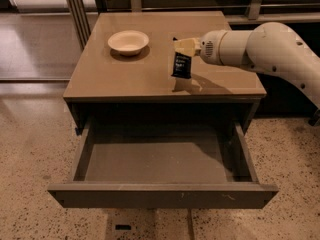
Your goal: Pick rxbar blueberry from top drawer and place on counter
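Note:
My gripper (pixel 181 48) is over the tan counter (pixel 120 74), right of centre, at the end of the white arm reaching in from the right. It is shut on the rxbar blueberry (pixel 181 66), a small dark navy bar that hangs nearly upright from the fingers, its lower end just above the counter top. Its shadow falls on the counter right below. The top drawer (pixel 160 194) is pulled fully open below the counter, and its grey interior shows nothing inside.
A shallow cream bowl (pixel 128 42) sits on the counter's back left part. Speckled terrazzo floor surrounds the cabinet. Metal posts and a dark shelf unit stand behind the counter.

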Action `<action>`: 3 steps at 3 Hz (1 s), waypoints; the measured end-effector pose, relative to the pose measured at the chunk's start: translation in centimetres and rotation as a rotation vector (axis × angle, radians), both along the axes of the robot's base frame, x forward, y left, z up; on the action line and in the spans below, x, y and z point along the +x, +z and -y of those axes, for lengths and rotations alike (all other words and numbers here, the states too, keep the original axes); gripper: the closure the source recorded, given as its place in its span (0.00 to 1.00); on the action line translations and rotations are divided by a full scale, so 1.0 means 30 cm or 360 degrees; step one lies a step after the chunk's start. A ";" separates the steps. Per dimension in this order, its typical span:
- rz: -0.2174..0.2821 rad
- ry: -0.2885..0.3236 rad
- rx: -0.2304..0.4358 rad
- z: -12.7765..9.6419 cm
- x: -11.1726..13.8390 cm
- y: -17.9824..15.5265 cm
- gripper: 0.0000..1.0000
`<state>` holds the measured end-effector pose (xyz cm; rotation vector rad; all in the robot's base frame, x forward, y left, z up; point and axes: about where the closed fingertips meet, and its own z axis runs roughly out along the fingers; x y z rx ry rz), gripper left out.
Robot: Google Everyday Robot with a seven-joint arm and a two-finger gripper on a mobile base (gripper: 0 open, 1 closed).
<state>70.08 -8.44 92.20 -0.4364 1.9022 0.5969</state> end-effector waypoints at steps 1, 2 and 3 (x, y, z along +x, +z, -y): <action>-0.0043 -0.0118 0.0055 0.224 0.020 -0.047 1.00; -0.0053 -0.0197 0.0057 0.338 -0.005 -0.058 0.82; -0.0054 -0.0252 0.0055 0.417 -0.029 -0.059 0.59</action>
